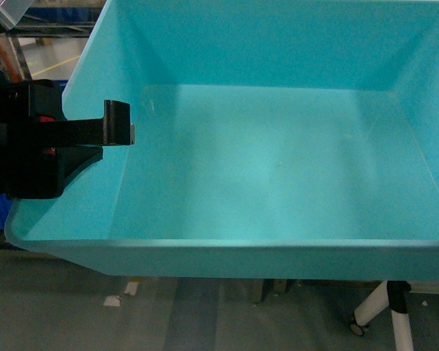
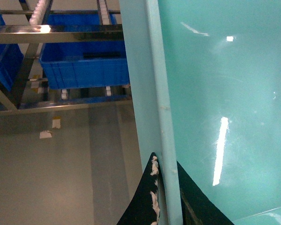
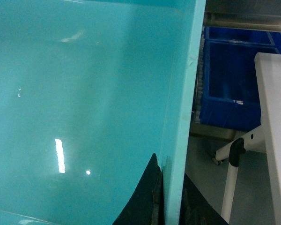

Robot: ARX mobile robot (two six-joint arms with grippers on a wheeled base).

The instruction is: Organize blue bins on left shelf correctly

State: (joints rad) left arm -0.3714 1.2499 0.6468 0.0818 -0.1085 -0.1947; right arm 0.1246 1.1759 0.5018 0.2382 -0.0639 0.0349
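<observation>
A light turquoise blue bin (image 1: pixel 278 168) fills the head view, held up off the floor with its open inside facing the camera. My left gripper (image 1: pixel 121 128) is shut on the bin's left wall, one black finger inside and one outside. The left wrist view shows that gripper (image 2: pixel 166 164) pinching the rim of the bin (image 2: pixel 225 84). My right gripper (image 3: pixel 171 166) is shut on the right wall of the bin (image 3: pixel 84 93); it is out of the head view. The left shelf (image 2: pixel 61 33), a steel frame with white rollers, stands beyond the bin's left side.
Darker royal-blue bins (image 2: pixel 84 65) sit in the rack's lower level. Another dark blue bin (image 3: pixel 229 89) sits behind a white table (image 3: pixel 274 117) on the right, whose wheeled leg (image 1: pixel 391 307) stands under the held bin. Paper scraps (image 2: pixel 46 134) lie on the grey floor.
</observation>
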